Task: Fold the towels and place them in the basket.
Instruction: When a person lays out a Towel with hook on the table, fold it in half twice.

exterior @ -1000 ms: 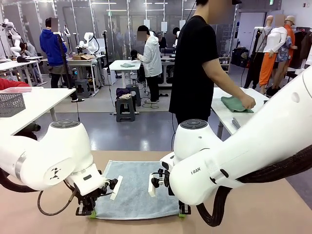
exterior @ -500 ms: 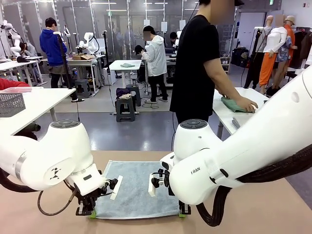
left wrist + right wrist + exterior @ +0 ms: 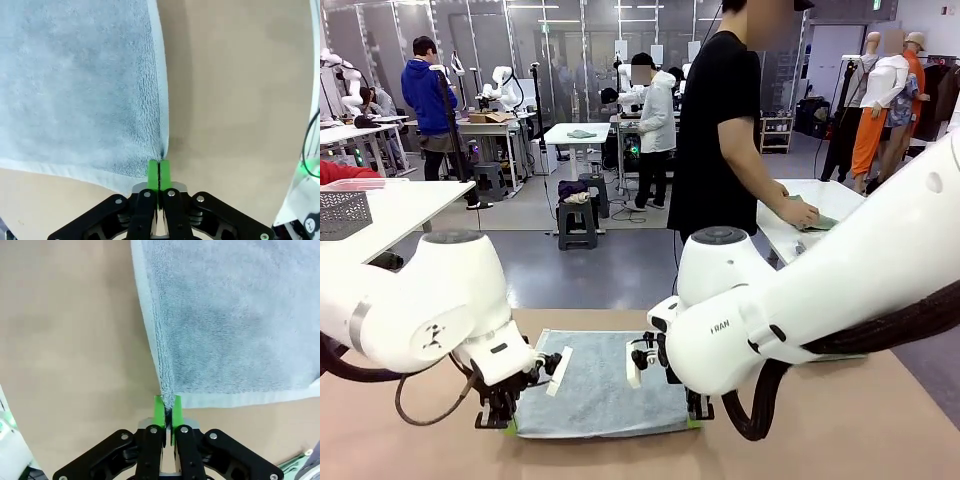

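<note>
A pale grey-blue towel (image 3: 600, 385) lies spread flat on the tan table (image 3: 840, 430) between my two arms. My left gripper (image 3: 504, 424) is shut on its near left corner. In the left wrist view the green pads (image 3: 153, 172) pinch that corner of the towel (image 3: 75, 85). My right gripper (image 3: 699, 414) is shut on the near right corner. The right wrist view shows its green pads (image 3: 159, 412) closed on the hem of the towel (image 3: 235, 315). At a white side table the person presses a hand on a mint green towel (image 3: 817, 222). The dark basket is on the white table at the left.
A dark grey mesh basket (image 3: 342, 213) stands on a white table at the left. The person stands beyond the table's far edge, turned toward the white side table (image 3: 775, 235) at the right. Bare tan tabletop lies on both sides of the towel.
Both arms have shifted slightly and the towel's near edge has drawn a little away from the front. The person's hand has slid left over the green towel.
</note>
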